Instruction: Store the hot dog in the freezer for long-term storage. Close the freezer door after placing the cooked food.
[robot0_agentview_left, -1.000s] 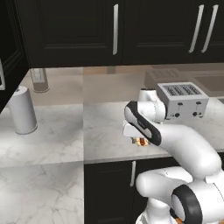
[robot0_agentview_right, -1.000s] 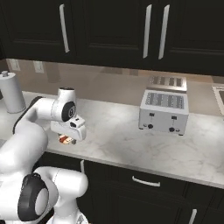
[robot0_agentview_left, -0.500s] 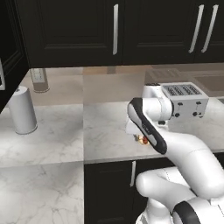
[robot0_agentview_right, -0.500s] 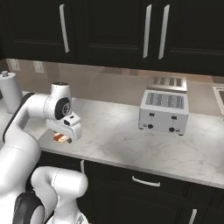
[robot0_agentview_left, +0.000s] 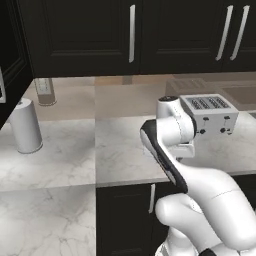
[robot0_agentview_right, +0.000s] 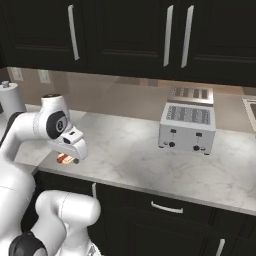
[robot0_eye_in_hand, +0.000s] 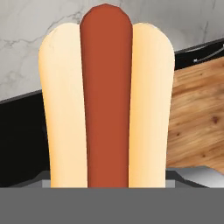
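The hot dog (robot0_eye_in_hand: 106, 96), a tan bun with a red sausage along its middle, looms close in the hand view, with the marble counter edge, a black cabinet front and wooden floor behind it. From the right base camera the hot dog (robot0_agentview_right: 63, 159) pokes out under my gripper (robot0_agentview_right: 68, 154), which is shut on it just above the counter's front edge (robot0_agentview_right: 100, 179). My fingertips are hidden by the bun. The freezer and the freezer door are out of view.
A silver toaster (robot0_agentview_right: 187, 122) (robot0_agentview_left: 208, 115) stands on the marble counter to the right of the arm. A white paper towel roll (robot0_agentview_left: 25, 126) (robot0_agentview_right: 11, 97) stands at the left. Black wall cabinets (robot0_agentview_left: 132, 35) hang above, black base cabinets below.
The arm has folded, its elbow swinging forward and down. The hand has shifted slightly left along the counter's front edge, carrying the hot dog.
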